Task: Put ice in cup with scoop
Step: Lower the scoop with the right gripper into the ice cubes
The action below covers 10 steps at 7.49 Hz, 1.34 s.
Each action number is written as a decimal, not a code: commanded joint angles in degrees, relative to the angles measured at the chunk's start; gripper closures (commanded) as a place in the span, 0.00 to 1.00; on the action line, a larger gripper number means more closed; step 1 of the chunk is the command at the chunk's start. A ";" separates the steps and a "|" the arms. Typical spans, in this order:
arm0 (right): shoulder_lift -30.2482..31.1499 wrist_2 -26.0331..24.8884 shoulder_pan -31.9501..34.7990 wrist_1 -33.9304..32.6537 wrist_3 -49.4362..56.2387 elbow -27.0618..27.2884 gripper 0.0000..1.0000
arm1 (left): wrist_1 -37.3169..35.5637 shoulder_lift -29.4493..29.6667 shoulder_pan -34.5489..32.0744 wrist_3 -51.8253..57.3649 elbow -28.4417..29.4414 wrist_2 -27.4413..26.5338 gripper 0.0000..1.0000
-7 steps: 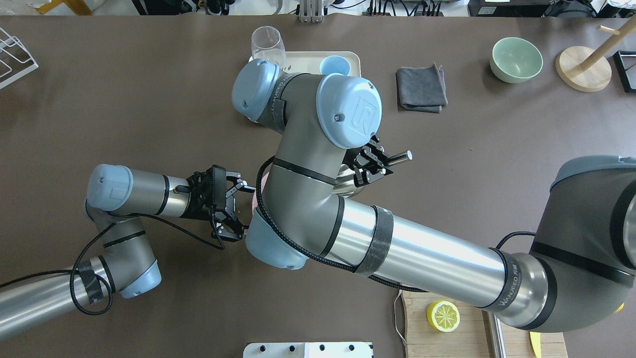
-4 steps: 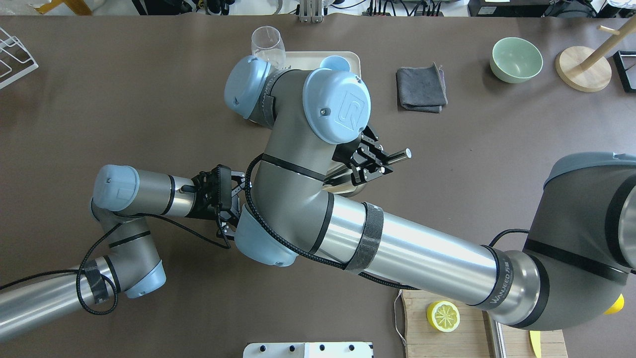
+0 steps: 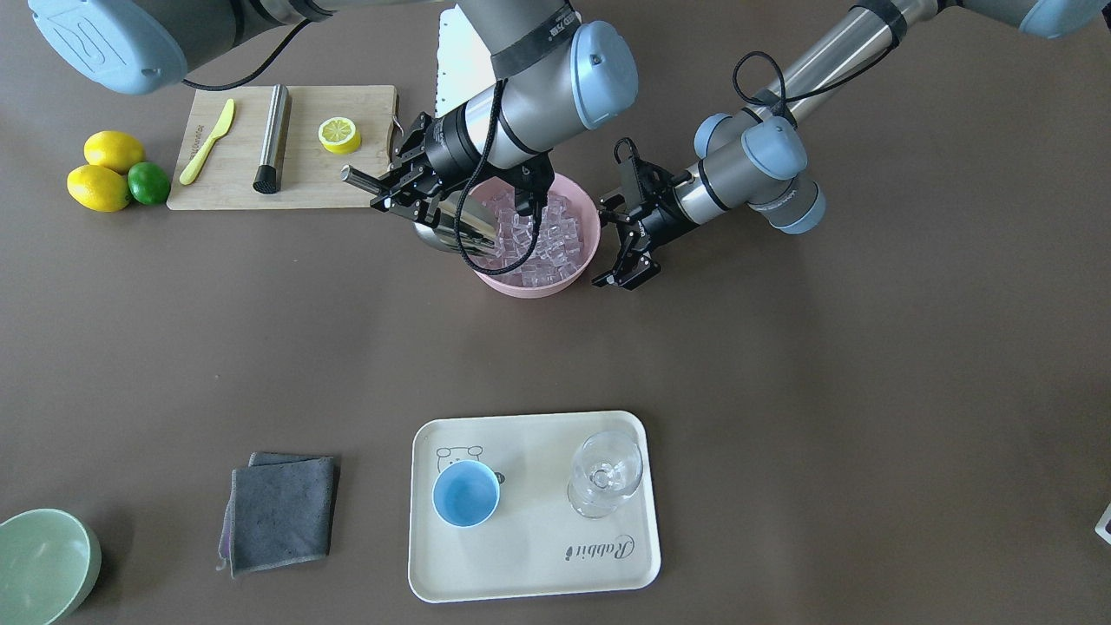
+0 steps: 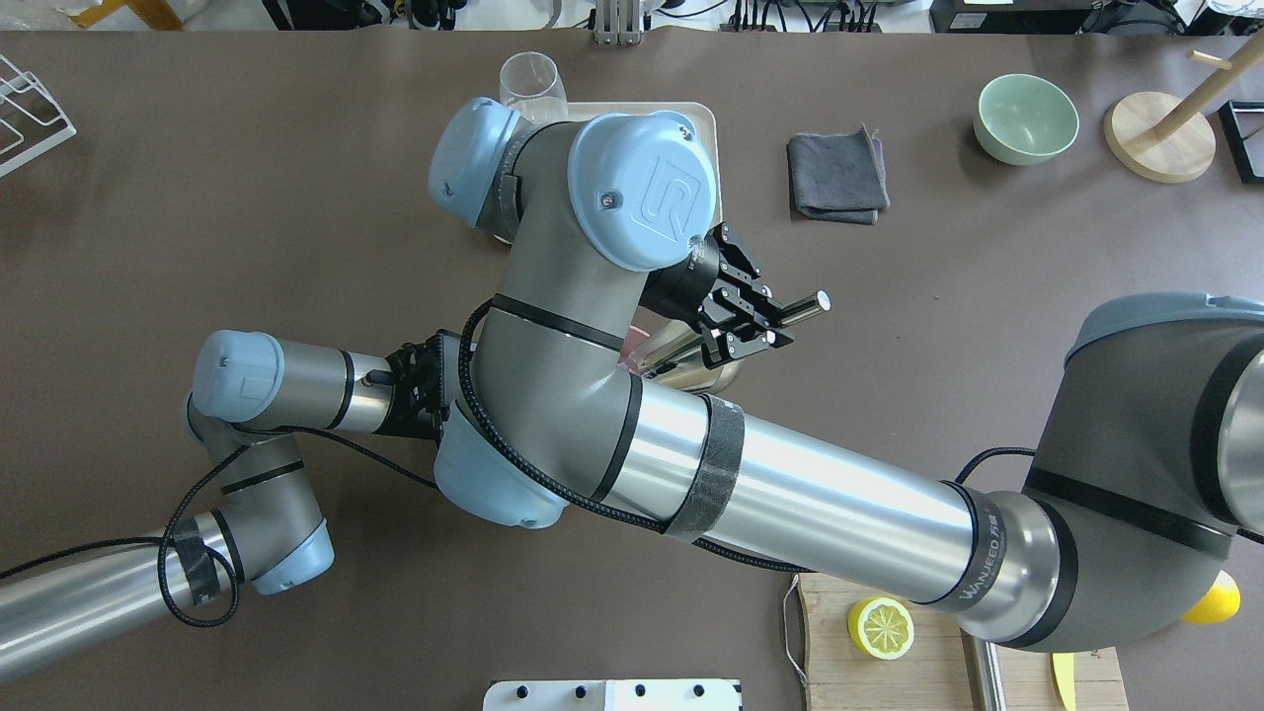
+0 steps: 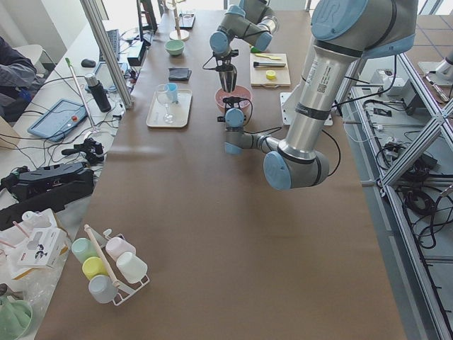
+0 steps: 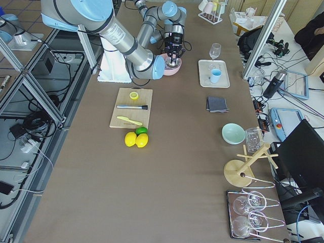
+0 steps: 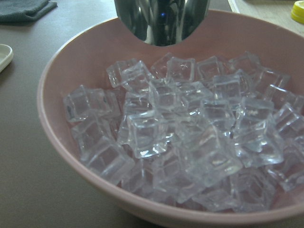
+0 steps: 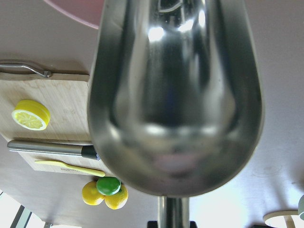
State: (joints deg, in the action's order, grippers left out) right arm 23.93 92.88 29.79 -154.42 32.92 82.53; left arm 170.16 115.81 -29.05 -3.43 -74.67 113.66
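Note:
The ice fills a pink bowl near the robot's side of the table. My right gripper is shut on the handle of the steel scoop. Its trough hangs tilted at the bowl's rim and looks empty in the right wrist view. My left gripper is open beside the bowl's other side. Its camera shows the ice close up, with the scoop at the far rim. The cup stands empty on a cream tray. The overhead view hides the cup and my left gripper.
A stemmed glass stands on the tray beside the cup. A cutting board holds a lemon half, a steel cylinder and a yellow knife. A grey cloth and a green bowl lie far off.
My right arm has swung further over the tray, now hiding the cup from above. The scoop handle has shifted slightly. My left gripper has barely moved but is now hidden under the right arm.

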 commanded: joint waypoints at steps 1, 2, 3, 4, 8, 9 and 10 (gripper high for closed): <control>-0.64 -0.07 -0.08 -2.11 0.39 -1.31 1.00 | 0.00 0.03 0.04 0.00 0.05 0.07 0.02; -0.81 -0.24 -0.08 -2.29 0.30 -2.71 1.00 | 0.00 0.03 0.04 0.00 0.05 0.07 0.02; -0.81 -0.33 -0.08 -1.94 0.04 -3.42 1.00 | 0.08 0.03 0.04 0.00 0.05 0.07 0.02; -0.81 -0.25 -0.08 -1.85 -0.14 -3.42 1.00 | 0.17 0.03 0.04 0.00 0.05 0.07 0.02; -2.48 -0.51 -2.36 -1.50 -1.36 -5.61 1.00 | 0.17 0.03 0.04 0.00 0.05 0.07 0.02; -2.48 -0.42 -2.54 -1.41 -1.63 -5.88 1.00 | 0.17 0.03 0.04 0.00 0.05 -0.02 0.02; -2.57 -0.42 -2.89 -0.98 -1.64 -5.80 1.00 | 0.17 0.03 0.04 0.00 0.05 0.07 0.02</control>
State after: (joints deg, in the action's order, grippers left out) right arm 21.60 92.45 27.57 -155.89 31.59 77.10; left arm 170.33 115.84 -29.00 -3.43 -74.62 113.68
